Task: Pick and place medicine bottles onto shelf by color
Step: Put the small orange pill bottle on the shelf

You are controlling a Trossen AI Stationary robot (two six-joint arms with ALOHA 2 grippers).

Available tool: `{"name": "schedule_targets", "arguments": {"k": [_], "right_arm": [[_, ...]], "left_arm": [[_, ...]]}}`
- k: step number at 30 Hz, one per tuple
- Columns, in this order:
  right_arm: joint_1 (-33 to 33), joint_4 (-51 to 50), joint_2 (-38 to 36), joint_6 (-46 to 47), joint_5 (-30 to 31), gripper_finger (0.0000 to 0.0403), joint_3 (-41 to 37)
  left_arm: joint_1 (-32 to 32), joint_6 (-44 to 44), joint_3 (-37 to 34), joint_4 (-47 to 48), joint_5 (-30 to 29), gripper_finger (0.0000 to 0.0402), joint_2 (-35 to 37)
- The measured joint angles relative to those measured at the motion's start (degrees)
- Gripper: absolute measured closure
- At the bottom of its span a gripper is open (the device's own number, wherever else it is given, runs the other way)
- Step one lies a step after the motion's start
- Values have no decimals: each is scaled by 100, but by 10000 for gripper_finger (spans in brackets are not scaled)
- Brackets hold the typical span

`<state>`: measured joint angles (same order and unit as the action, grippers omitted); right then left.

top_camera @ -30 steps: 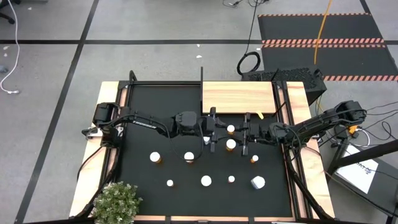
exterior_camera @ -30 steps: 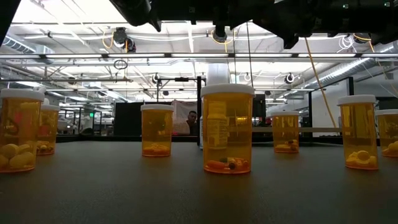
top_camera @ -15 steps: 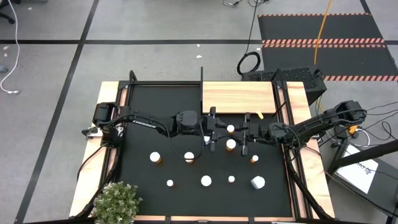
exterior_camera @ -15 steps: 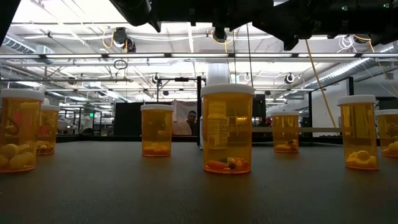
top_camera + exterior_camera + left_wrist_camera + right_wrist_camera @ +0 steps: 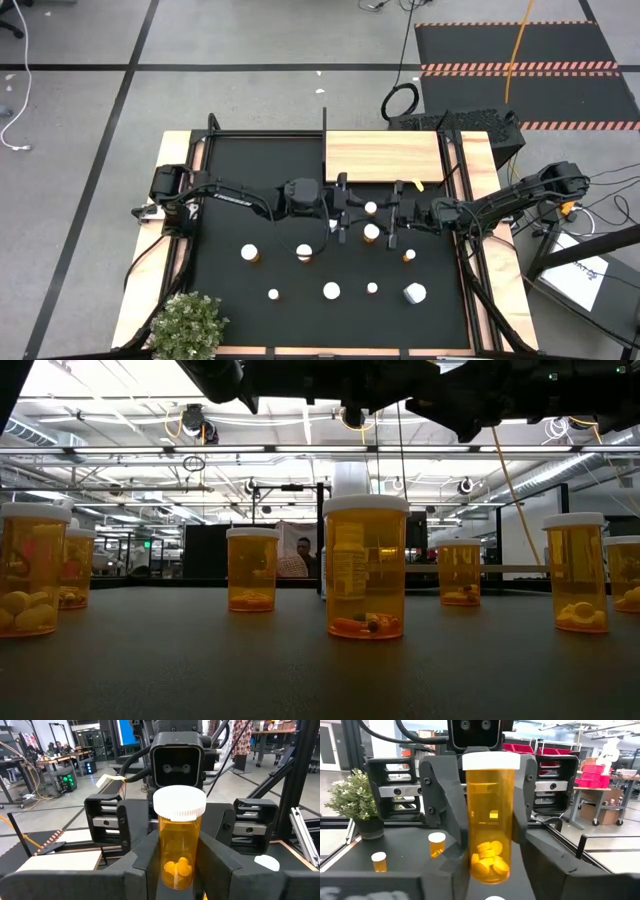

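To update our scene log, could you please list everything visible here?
medicine bottles: about ten in all, mostly orange with white caps, spread over the mat
held bottle: one, orange, white cap, between the two grippers
shelf: one, light wood, far right part of the mat
black mat: one, covering the table
potted plant: one, green, near left corner
person: one, in the room beyond
left gripper: jaws shut on held bottle, mid-table
right gripper: facing it across the bottle

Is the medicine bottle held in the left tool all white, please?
No, the bottle in the left tool has a clear orange body under a white cap.
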<state>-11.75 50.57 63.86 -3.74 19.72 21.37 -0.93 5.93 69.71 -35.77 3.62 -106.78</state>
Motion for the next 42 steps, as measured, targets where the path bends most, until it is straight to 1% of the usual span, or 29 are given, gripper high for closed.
{"name": "schedule_targets", "arguments": {"k": [2, 5, 10, 15, 23, 28, 29, 32, 34, 37, 40, 42], "right_arm": [[1, -34, -2, 2, 22, 219, 2], [1, -136, -3, 8, 215, 197, 11], [0, -626, -81, 301, 412, 175, 17], [2, -1340, -370, 664, 433, 170, 17], [-2, -2850, -1189, 1460, 427, 170, 15], [-159, -3593, -1746, 1873, 425, 170, 95], [-213, -3821, -1838, 1937, 438, 170, 216], [-401, -4879, -2099, 2151, 659, 170, 722], [-559, -5570, -2106, 2295, 934, 170, 1205], [-718, -6651, -1987, 2580, 1230, 170, 2090], [-693, -7217, -1691, 2680, 1446, 170, 2959], [-621, -7229, -1457, 2576, 1480, 170, 3419]], "left_arm": [[-2, 0, -2, 2, 4, 288, 0], [0, 2, -2, 5, 45, 289, -8], [4, 4, -7, 7, 108, 289, -11], [0, -11, -7, -50, 154, 289, -11], [-5, -44, 0, -19, 154, 289, 126], [-13, -4, -2, 277, 152, 289, 280], [-16, -4, -5, 488, 148, 289, 355], [-14, 4, 2, 543, 148, 289, 413], [-11, -3, 0, 743, 142, 289, 470], [-11, -7, -7, 743, 135, 289, 491], [-11, -20, -2, 732, 135, 289, 498], [-11, -25, -2, 737, 135, 289, 498]]}}
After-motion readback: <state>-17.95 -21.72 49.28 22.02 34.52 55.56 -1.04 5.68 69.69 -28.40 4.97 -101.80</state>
